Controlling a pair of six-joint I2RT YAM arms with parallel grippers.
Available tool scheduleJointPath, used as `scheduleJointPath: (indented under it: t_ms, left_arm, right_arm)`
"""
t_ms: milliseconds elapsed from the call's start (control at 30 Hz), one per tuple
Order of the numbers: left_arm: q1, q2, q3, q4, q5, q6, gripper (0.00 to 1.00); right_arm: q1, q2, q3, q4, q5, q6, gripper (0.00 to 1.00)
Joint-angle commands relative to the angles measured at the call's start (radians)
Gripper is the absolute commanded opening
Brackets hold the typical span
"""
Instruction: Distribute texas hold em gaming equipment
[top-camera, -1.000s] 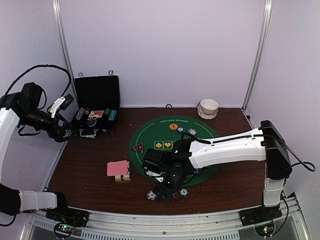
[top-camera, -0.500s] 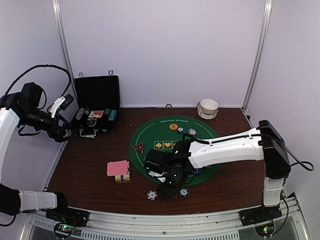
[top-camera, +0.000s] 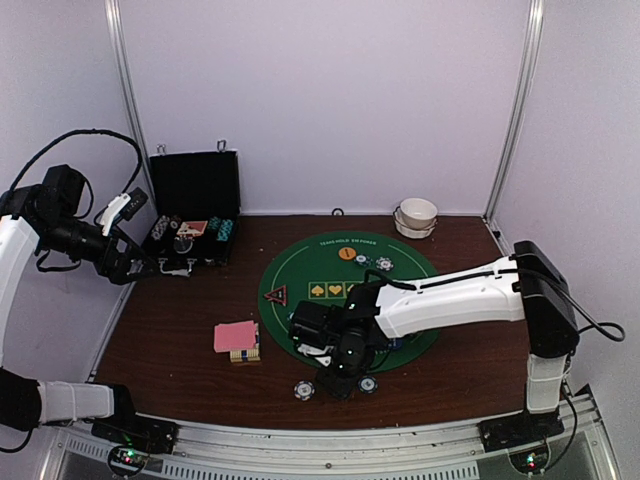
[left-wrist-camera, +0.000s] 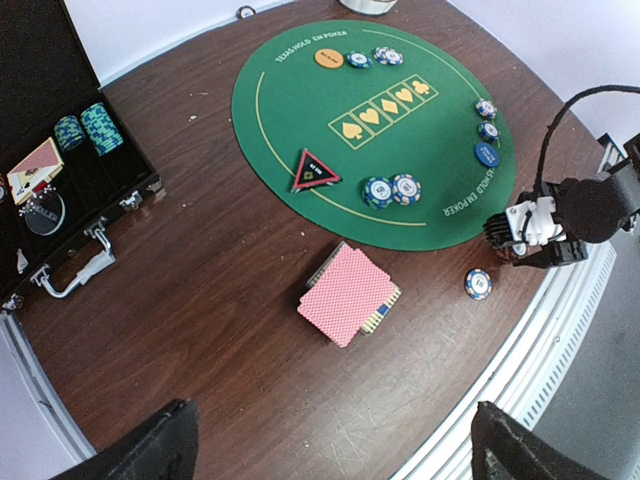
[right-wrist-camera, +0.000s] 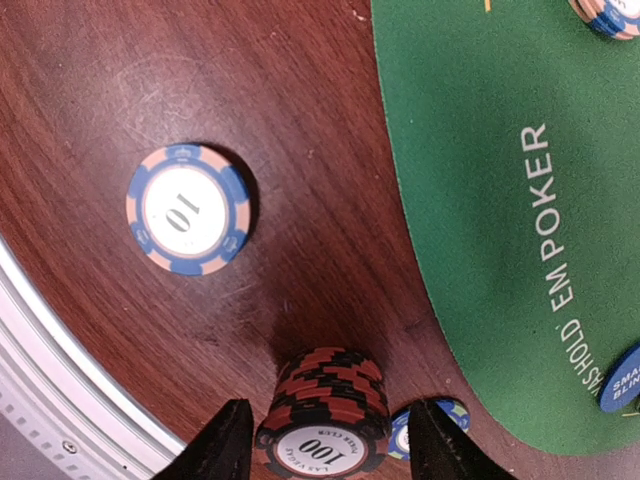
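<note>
Right gripper (right-wrist-camera: 322, 445): low over the near tabletop (top-camera: 180, 330), just off the green mat's (left-wrist-camera: 300, 100) near edge. Its fingers (right-wrist-camera: 228, 440) stand either side of a red-and-black chip stack (right-wrist-camera: 322, 410) with a sliver of gap on one side, so it is not clamped.
Red-and-black chip stack: upright, axis vertical, "100" face up. Only the right wrist camera shows it; from above the gripper hides it.
"10" chip (right-wrist-camera: 187, 208): blue and pink, flat on the wood, apart from the stack and on its left in the top view.
Blue-and-green chip (right-wrist-camera: 425, 432): just beside the stack, partly behind a finger.
Playing cards (left-wrist-camera: 345, 295): pink backs up, a loose pile on the card box (top-camera: 247, 356), left of the mat. The long axis runs roughly left to right in the top view.
Pair of chips (left-wrist-camera: 392, 190): on the mat's near part, seen whole only by the left wrist camera because the right arm covers them from above.
Blue round button (left-wrist-camera: 487, 153): on the mat by its printed rim. Both wrist cameras show it; the top view shows part of it.
Red triangular button (top-camera: 276, 295): flat at the mat's left edge.
Orange round button (top-camera: 346, 253): far side of the mat, with two chips (top-camera: 373, 262) just beside it.
Left gripper (left-wrist-camera: 330, 445): held high at the far left near the black case (top-camera: 195, 185), jaws spread wide with nothing between them.
Black case: lid up, chips and cards inside.
White bowl (top-camera: 418, 212): far right, whole only in the top view.
</note>
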Motion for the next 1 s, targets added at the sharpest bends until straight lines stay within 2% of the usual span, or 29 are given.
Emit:
scheduleJointPath:
  t_ms: [0, 633, 967]
  left_arm:
    - [0.008, -0.011, 0.014, -0.007, 0.011, 0.012, 0.98]
    - [0.008, -0.013, 0.013, -0.008, 0.009, 0.013, 0.98]
    - [0.008, -0.013, 0.011, -0.010, 0.014, 0.013, 0.98]
  right_arm:
    - [-0.009, 0.014, -0.010, 0.006, 0.000, -0.004, 0.54]
    - [-0.011, 0.012, -0.015, 0.006, -0.015, -0.007, 0.46]
    - [-0.010, -0.001, 0.022, -0.023, -0.021, -0.014, 0.55]
